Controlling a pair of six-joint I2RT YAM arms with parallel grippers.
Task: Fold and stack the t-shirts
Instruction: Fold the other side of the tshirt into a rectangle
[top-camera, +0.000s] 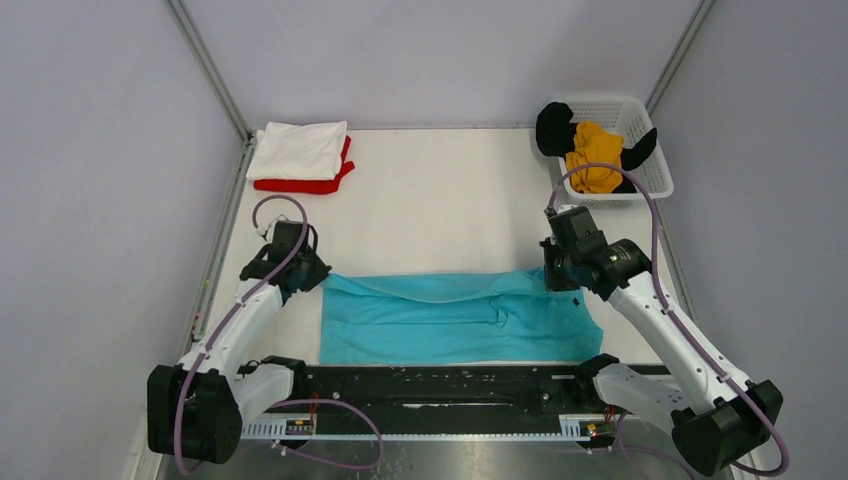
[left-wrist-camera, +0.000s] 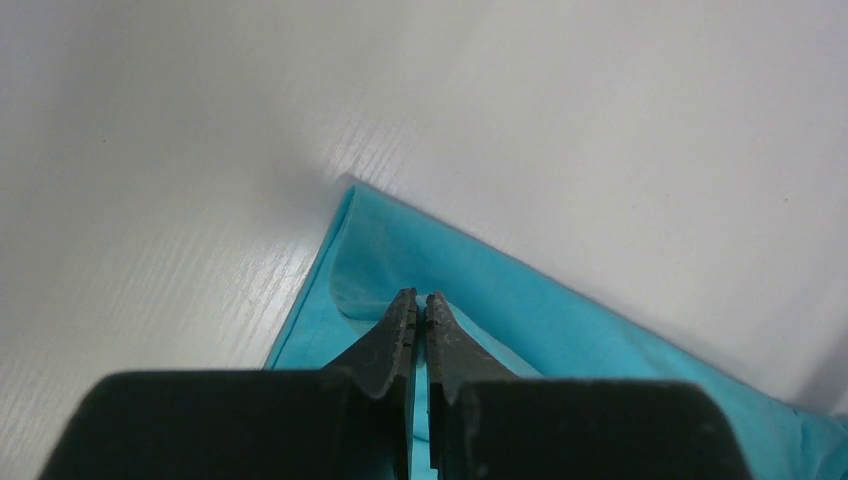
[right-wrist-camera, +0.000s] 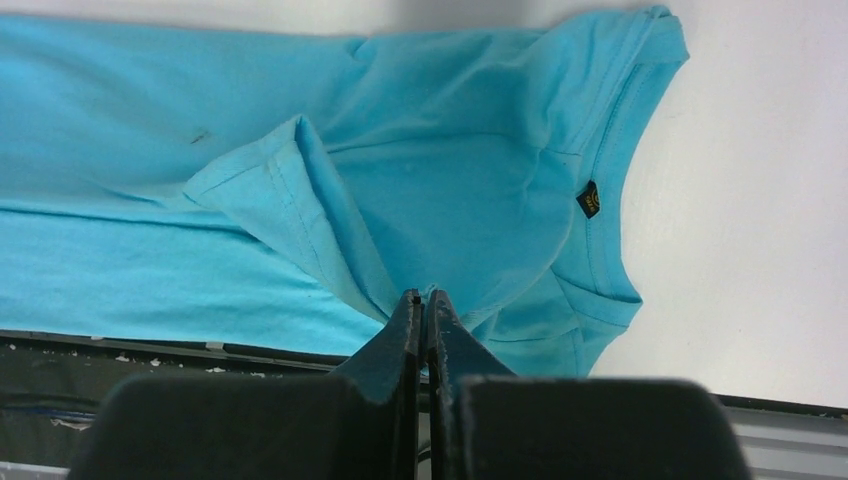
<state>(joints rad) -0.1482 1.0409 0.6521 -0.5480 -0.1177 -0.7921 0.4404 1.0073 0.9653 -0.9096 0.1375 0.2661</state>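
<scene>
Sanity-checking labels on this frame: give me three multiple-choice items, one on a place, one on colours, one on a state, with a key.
1. Where is the folded white t-shirt?
A. near edge, middle
B. on the red t-shirt, far left corner
C. far right corner

2. Which t-shirts lie in the white mesh basket?
A. red and white
B. turquoise only
C. the mustard-yellow t-shirt and the black t-shirt

3. How are the left hand and right hand?
A. both shut on the turquoise t-shirt
B. both open above it
C. left shut, right open

Key:
1 B: red cloth shows from under the white one.
2 C: only yellow and black cloth show inside the mesh.
3 A: each wrist view shows fingers pinched together on turquoise cloth.
</scene>
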